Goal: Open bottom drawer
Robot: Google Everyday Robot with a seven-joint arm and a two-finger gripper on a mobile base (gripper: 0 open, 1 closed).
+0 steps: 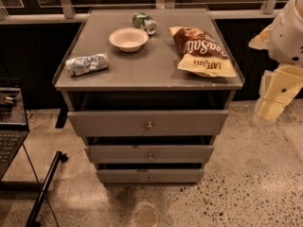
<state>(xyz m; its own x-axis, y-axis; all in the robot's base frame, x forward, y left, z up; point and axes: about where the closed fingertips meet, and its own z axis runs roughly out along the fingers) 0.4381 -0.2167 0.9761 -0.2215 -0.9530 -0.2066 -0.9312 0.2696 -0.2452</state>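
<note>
Well down-left of hand (271, 109): btm drawer (150, 176)

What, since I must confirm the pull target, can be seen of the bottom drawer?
The bottom drawer is the lowest and thinnest of three grey-brown flat fronts in the cabinet, just above the speckled floor. One small round metal knob sits at its centre. It looks pushed in and level, with a dark gap above. Nothing touches it; the gripper hangs far off to the right.
</note>
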